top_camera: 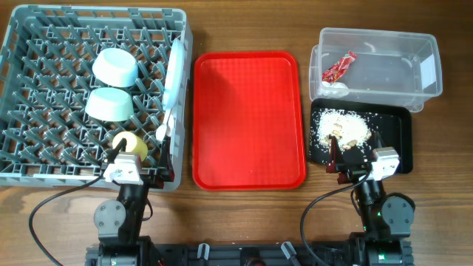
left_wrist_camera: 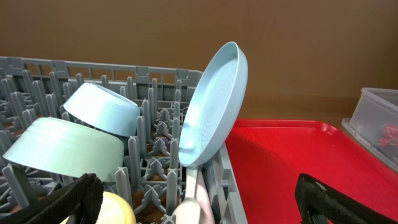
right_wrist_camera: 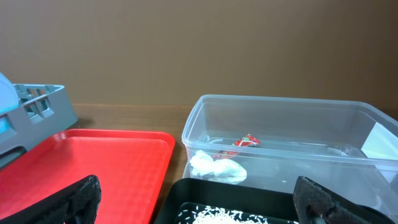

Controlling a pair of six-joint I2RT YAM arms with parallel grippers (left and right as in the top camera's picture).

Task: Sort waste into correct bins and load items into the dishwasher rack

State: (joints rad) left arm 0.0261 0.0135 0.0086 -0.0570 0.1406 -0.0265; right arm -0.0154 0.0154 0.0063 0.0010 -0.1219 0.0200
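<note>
The grey dishwasher rack [top_camera: 44, 44] at the left holds the pale-blue bowl [top_camera: 116, 67], the light-green bowl [top_camera: 109, 104], the yellow cup [top_camera: 130, 142], the pale-blue plate [top_camera: 175, 74] on edge, and white cutlery [top_camera: 167, 127]. The clear tub [top_camera: 384, 52] holds the red wrapper [top_camera: 338, 68] and the white scrap [top_camera: 337, 87]. The black tray [top_camera: 395, 137] holds the rice leftovers [top_camera: 341, 127]. My left gripper [top_camera: 137, 164] is open and empty at the rack's front edge. My right gripper [top_camera: 353, 164] is open and empty over the tray's front edge.
The flat red serving tray [top_camera: 248, 118] lies between the rack and the bins. The wooden table [top_camera: 443, 199] shows around them. Both arm bases and cables sit at the front edge.
</note>
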